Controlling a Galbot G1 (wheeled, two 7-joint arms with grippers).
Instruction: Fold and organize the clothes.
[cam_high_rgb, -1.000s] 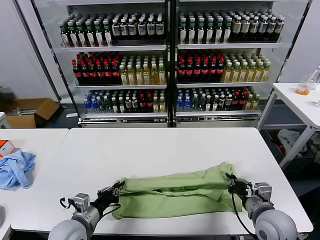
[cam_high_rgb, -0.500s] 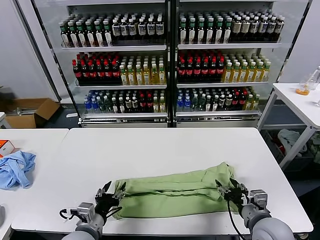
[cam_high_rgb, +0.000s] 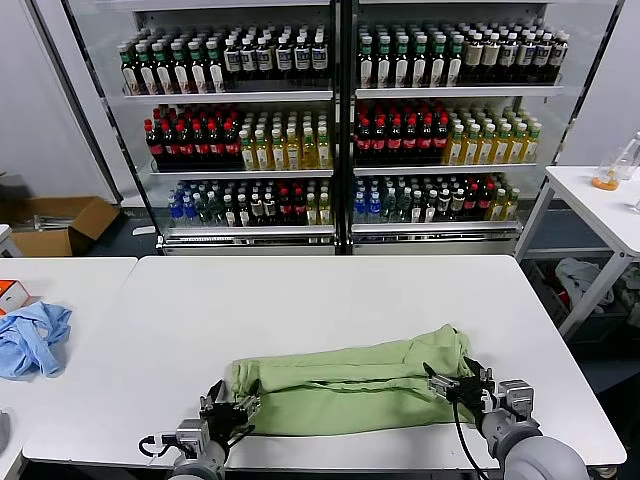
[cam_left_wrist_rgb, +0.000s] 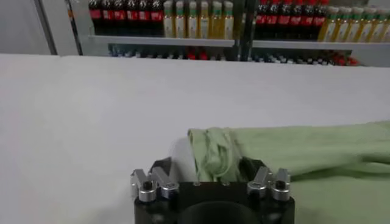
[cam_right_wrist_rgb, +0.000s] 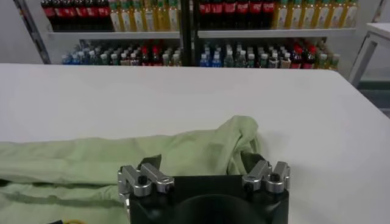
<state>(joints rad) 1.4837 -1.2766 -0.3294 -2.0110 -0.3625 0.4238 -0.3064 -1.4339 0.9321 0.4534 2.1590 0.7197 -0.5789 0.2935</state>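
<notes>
Head view: both hands open — green polo shirt (cam_high_rgb: 350, 385) unlabelled.

Bare tabletop (cam_high_rgb: 330, 300) beyond the green shirt (cam_high_rgb: 345, 385) gives you free passage; only the shirt itself obstructs.

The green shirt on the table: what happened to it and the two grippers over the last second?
Both grippers let go of the green shirt. The left gripper and right gripper opened at its two ends and drew back toward the robot. The shirt slumped slightly, lying as a long folded strip near the table's front edge. The blue garment on the side table and the drink shelves stayed as they were.
</notes>
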